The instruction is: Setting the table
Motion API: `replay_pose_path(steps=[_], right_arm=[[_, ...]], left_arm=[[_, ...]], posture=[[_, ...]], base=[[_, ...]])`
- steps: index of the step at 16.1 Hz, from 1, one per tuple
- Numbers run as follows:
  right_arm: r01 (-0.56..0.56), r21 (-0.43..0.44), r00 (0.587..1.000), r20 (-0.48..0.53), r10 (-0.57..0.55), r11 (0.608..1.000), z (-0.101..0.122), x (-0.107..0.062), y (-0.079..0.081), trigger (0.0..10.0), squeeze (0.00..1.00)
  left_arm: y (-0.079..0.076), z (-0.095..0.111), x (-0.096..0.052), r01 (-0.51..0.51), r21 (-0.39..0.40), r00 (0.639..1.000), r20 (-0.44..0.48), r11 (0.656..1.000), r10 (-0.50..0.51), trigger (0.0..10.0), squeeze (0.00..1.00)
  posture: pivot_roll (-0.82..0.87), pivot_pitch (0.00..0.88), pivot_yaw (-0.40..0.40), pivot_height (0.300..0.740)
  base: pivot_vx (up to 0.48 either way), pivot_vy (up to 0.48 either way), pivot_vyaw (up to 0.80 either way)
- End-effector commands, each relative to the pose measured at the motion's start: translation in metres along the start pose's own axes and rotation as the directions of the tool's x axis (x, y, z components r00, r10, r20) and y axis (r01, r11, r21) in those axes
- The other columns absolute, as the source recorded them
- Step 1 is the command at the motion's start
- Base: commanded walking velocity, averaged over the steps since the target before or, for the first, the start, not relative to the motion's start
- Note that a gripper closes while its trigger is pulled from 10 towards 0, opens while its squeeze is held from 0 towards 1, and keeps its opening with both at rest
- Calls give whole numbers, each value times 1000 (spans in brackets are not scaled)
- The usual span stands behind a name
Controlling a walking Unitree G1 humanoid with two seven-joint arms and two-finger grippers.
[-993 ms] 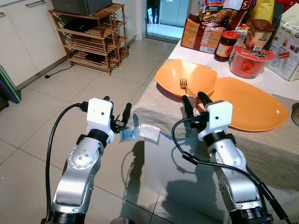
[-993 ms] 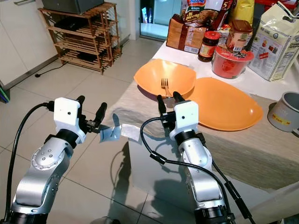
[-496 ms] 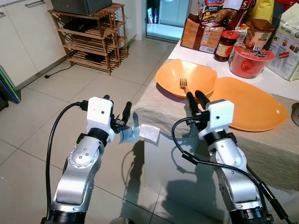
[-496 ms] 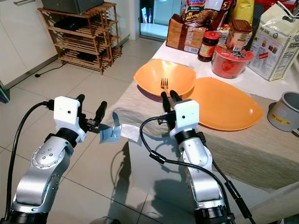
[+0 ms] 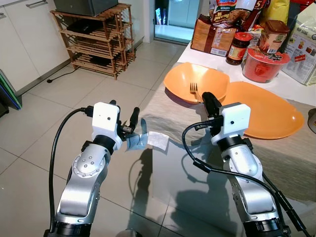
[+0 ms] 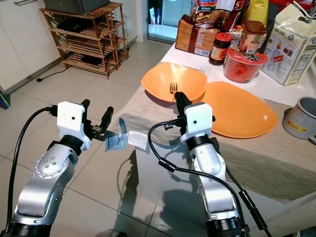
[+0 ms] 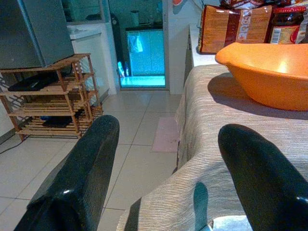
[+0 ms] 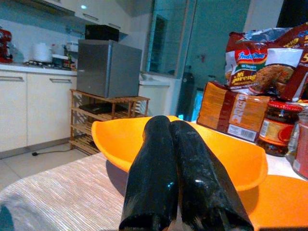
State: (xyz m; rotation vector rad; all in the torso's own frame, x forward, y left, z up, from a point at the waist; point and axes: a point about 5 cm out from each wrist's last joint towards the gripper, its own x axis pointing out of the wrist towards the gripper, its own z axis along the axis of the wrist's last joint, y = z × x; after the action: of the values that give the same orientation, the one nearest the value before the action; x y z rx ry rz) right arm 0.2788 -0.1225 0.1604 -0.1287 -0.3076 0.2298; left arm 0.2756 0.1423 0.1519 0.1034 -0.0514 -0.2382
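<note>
An orange bowl (image 5: 177, 81) stands on the grey tablecloth (image 5: 170, 116), with a fork (image 5: 193, 89) lying in it. Beside the bowl is a flat orange plate (image 5: 266, 111). My right gripper (image 5: 205, 97) is shut at the bowl's near rim, just by the fork's handle. The handle's end is hidden behind its fingers (image 8: 168, 163), which press together with nothing seen between them. My left gripper (image 5: 124, 107) is open beside the table's corner. The cloth's hanging corner (image 5: 134, 140) sits low between its fingers (image 7: 82, 178).
Food packets (image 5: 210, 37), a dark jar (image 5: 238, 48) and a red cup (image 5: 261, 64) crowd the back of the table. A grey pot (image 6: 301, 121) sits at the right edge. A wooden rack (image 5: 96, 42) stands on the tiled floor (image 5: 59, 113) to the left.
My right gripper's fingers have closed together and moved slightly toward the bowl's rim. The left gripper and the cloth corner have barely moved.
</note>
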Motion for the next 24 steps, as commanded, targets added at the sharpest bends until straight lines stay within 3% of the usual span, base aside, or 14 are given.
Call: replay_pose_path(steps=[1,2,17,18,19,24], right_arm=[[22,-15,1000,3,-22,1000,4,3,-4,10000,0],[32,-16,999,-10,-32,999,2,4,-6,10000,1000],[58,-59,997,-52,-61,997,-12,-4,-10,10000,1000],[63,-61,996,-51,-67,996,-11,-4,-10,10000,851],[71,-68,996,-52,-74,995,-11,-3,-11,10000,0],[61,-26,995,-76,-63,998,-15,-7,-7,10000,0]], left_arm=[[1,2,3,-7,7,1000,2,1000,7,10000,0],[0,2,3,-6,8,1000,2,1000,6,10000,0],[-2,-1,5,11,15,1000,-1,1000,-11,10000,0],[-2,-1,5,11,15,1000,0,1000,-11,10000,0],[-2,-1,5,10,17,1000,1,1000,-10,10000,0],[-2,-1,5,7,17,1000,5,1000,-7,10000,0]], posture=[[46,14,21,740],[47,12,20,740],[44,0,21,740],[45,0,19,740],[45,0,19,740],[43,0,18,740]], base=[[0,0,0],[0,0,0],[0,0,0],[0,0,0],[0,0,0],[0,0,0]])
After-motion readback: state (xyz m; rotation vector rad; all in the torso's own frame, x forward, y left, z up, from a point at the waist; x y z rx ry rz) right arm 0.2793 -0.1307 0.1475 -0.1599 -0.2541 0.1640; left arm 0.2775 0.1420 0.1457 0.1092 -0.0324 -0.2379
